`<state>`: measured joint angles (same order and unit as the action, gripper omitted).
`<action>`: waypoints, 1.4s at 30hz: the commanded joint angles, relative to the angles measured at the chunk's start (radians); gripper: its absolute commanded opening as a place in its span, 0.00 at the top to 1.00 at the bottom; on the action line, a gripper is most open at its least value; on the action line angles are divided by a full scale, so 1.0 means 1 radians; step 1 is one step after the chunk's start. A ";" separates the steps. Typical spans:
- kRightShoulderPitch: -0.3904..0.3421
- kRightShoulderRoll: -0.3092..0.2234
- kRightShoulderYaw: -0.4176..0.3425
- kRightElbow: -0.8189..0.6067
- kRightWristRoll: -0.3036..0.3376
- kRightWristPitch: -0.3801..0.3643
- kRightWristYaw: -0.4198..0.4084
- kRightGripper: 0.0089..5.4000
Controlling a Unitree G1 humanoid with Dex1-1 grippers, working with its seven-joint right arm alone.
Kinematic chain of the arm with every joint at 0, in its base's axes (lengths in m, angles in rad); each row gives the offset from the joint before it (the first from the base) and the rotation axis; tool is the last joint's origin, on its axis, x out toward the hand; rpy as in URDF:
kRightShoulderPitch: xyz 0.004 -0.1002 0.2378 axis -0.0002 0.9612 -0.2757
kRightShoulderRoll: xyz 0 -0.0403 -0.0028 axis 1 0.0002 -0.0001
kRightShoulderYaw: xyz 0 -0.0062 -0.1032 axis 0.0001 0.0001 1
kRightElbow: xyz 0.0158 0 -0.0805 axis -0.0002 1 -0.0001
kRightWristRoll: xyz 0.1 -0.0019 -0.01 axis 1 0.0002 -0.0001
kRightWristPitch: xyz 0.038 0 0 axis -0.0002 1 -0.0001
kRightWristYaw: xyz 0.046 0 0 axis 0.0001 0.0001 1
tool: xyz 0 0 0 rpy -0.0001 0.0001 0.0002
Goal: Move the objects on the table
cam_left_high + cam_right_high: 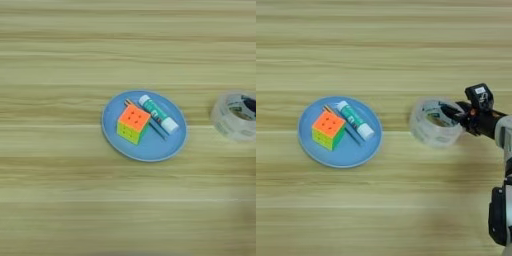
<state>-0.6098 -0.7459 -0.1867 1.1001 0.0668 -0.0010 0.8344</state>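
Wooden table [60,210]: hand [452,114] at tape roll [434,122], well right of plate [351,152].

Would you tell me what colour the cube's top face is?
Orange, on the small puzzle cube with yellow-green sides; clearest in the left eye view.

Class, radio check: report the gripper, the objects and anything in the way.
Right gripper at the clear tape roll, one finger inside the ring. Puzzle cube, tube and pen on the blue plate. Nothing between plate and roll.

blue plate [114,136], orange and yellow-green cube [133,123]
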 commanded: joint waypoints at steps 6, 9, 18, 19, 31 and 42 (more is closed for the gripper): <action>-0.068 -0.045 -0.012 -0.069 0.011 -0.033 -0.005 0.51; -0.068 -0.043 -0.017 -0.083 0.018 -0.032 -0.003 0.45; -0.061 -0.034 -0.049 -0.170 0.051 -0.017 0.012 0.26; -0.060 -0.033 -0.053 -0.182 0.057 -0.014 0.012 0.24; 0.076 0.030 -0.052 -0.614 0.148 0.137 0.045 0.01; 0.207 0.061 0.022 -0.904 0.174 0.249 0.116 0.01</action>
<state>-0.3761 -0.6495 -0.1650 0.2938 0.2209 0.2555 0.9446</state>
